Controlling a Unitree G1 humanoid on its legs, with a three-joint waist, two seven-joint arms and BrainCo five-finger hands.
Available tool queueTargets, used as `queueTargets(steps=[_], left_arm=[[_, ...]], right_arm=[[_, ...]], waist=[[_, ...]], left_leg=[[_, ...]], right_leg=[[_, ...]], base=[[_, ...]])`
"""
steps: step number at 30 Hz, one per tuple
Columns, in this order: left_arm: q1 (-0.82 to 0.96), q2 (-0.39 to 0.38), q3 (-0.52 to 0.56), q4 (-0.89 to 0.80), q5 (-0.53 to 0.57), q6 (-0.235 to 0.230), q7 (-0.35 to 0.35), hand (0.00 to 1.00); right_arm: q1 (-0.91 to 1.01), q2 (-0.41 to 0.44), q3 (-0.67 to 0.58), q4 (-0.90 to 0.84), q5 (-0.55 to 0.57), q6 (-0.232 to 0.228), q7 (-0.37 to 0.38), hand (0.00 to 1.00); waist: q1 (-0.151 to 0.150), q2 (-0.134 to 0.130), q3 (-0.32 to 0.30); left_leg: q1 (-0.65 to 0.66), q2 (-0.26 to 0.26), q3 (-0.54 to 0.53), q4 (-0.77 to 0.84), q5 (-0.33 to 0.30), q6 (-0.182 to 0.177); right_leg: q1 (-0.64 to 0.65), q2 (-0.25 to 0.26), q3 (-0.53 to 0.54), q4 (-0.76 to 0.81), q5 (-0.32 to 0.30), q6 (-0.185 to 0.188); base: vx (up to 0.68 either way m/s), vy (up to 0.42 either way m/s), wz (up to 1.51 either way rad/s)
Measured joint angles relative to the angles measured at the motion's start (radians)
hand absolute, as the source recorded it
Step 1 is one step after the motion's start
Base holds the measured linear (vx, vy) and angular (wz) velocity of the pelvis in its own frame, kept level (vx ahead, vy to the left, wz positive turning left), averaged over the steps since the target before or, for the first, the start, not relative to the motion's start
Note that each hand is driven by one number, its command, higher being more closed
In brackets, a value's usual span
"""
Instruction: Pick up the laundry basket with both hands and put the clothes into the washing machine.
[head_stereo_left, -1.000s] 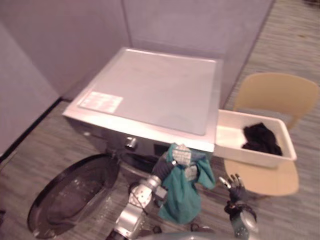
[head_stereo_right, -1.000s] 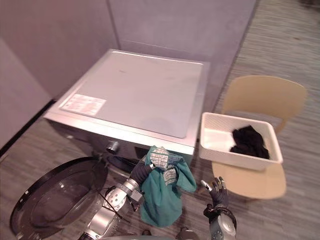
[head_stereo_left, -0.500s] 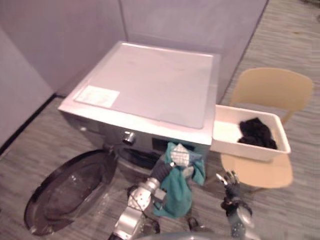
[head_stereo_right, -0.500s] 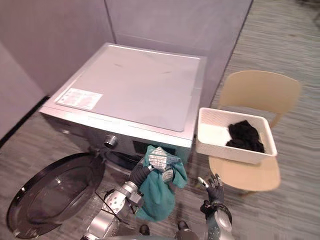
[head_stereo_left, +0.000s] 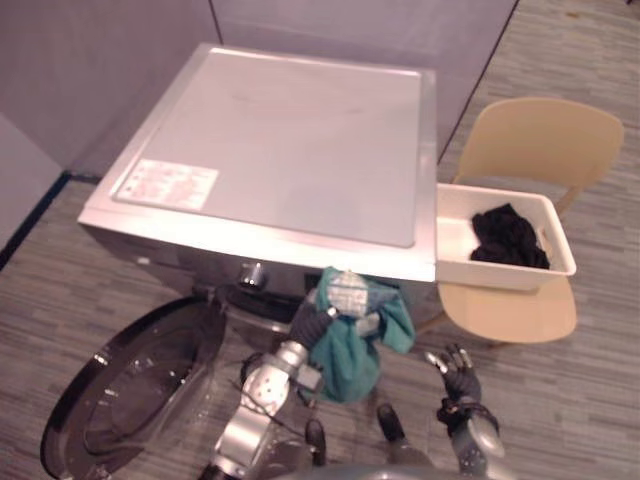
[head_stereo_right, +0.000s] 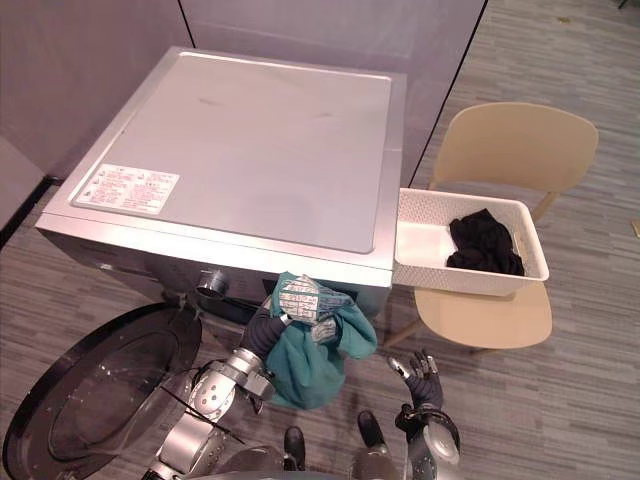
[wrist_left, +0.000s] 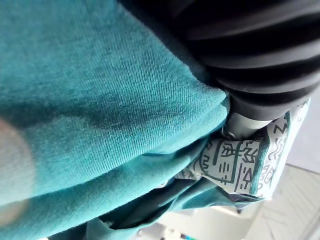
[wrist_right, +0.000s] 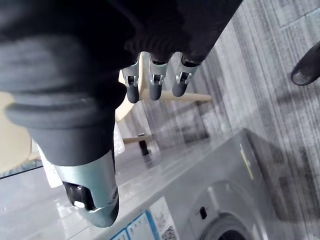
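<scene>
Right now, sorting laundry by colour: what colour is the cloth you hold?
The cloth is teal with a white printed patch; right eye view.

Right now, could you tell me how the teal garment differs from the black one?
The teal garment hangs from the left hand before the washer; the black garment lies in the basket on the chair. The teal garment bears a pale printed patch; the black garment looks plain. Both are crumpled and outside the washer.

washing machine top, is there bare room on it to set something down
Yes: the washing machine top is bare from its label sticker across to the white basket. Crowded in front, where the left hand holds the teal garment.
</scene>
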Motion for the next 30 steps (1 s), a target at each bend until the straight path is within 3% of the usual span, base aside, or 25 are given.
queueTargets(steps=[5, 9, 10, 14, 20, 22, 25, 26, 30], left_arm=[[-0.053, -0.018, 0.164, 0.179, 0.0, 0.003, 0.065, 1.0], [-0.16, -0.029, 0.343, 0.343, -0.011, 0.005, 0.157, 1.0], [-0.225, -0.033, 0.418, 0.405, -0.047, 0.005, 0.21, 1.0], [-0.335, -0.043, 0.483, 0.475, -0.136, 0.001, 0.304, 1.0], [-0.579, -0.067, 0.522, 0.58, -0.243, -0.02, 0.355, 1.0], [-0.68, -0.04, 0.548, 0.634, -0.293, -0.023, 0.377, 1.0], [-0.872, 0.072, 0.559, 0.754, -0.362, -0.024, 0.39, 1.0], [-0.98, 0.143, 0.577, 0.802, -0.405, -0.024, 0.392, 1.0], [-1.117, 0.282, 0.589, 0.885, -0.456, -0.014, 0.397, 1.0]], right_arm=[[-0.011, -0.003, 0.0, 0.006, 0.002, -0.001, 0.0, 0.0], [-0.046, -0.006, 0.001, -0.012, 0.003, 0.0, -0.004, 0.0], [-0.048, -0.006, 0.001, -0.066, 0.009, -0.001, -0.006, 0.0], [-0.068, -0.008, 0.0, -0.173, 0.021, -0.005, -0.032, 0.0], [-0.117, -0.01, -0.002, -0.262, 0.041, -0.028, -0.057, 0.0], [-0.141, -0.009, -0.002, -0.263, 0.043, -0.032, -0.071, 0.0], [-0.154, -0.007, -0.004, -0.275, 0.049, -0.035, -0.078, 0.0], [-0.155, -0.008, -0.004, -0.297, 0.058, -0.039, -0.078, 0.0], [-0.158, -0.008, -0.003, -0.328, 0.074, -0.045, -0.073, 0.0]], waist=[[-0.003, -0.041, 0.085], [-0.003, -0.038, 0.171], [-0.001, -0.041, 0.189], [-0.003, -0.041, 0.217], [-0.012, -0.043, 0.265], [-0.026, -0.05, 0.279], [-0.03, -0.071, 0.292], [-0.032, -0.078, 0.303], [-0.029, -0.083, 0.319]], left_leg=[[-0.137, 0.01, -0.018, 0.017, 0.018, -0.005], [-0.237, 0.043, -0.04, 0.064, 0.027, -0.018], [-0.287, 0.06, -0.053, 0.085, 0.034, -0.03], [-0.349, 0.1, -0.067, 0.13, 0.044, -0.049], [-0.433, 0.123, -0.063, 0.173, 0.042, -0.062], [-0.455, 0.129, -0.061, 0.179, 0.045, -0.066], [-0.489, 0.145, -0.045, 0.192, 0.045, -0.068], [-0.505, 0.155, -0.038, 0.197, 0.045, -0.069], [-0.538, 0.188, -0.013, 0.208, 0.043, -0.073]], right_leg=[[-0.134, 0.019, -0.06, 0.05, 0.007, -0.006], [-0.228, 0.047, -0.105, 0.11, 0.001, -0.02], [-0.279, 0.065, -0.119, 0.144, -0.013, -0.038], [-0.353, 0.103, -0.154, 0.215, -0.03, -0.062], [-0.455, 0.121, -0.187, 0.298, -0.072, -0.081], [-0.476, 0.122, -0.194, 0.299, -0.072, -0.082], [-0.512, 0.129, -0.196, 0.294, -0.064, -0.08], [-0.525, 0.136, -0.194, 0.285, -0.054, -0.078], [-0.536, 0.157, -0.183, 0.224, -0.007, -0.079]], base=[[-0.17, -0.045, 0.14], [-0.15, -0.121, 0.16], [-0.07, -0.162, 0.11], [-0.01, -0.17, 0.06], [-0.03, -0.125, 0.03], [-0.03, -0.062, -0.02], [-0.01, -0.032, -0.19], [0.0, -0.035, -0.18], [0.02, -0.026, -0.28]])
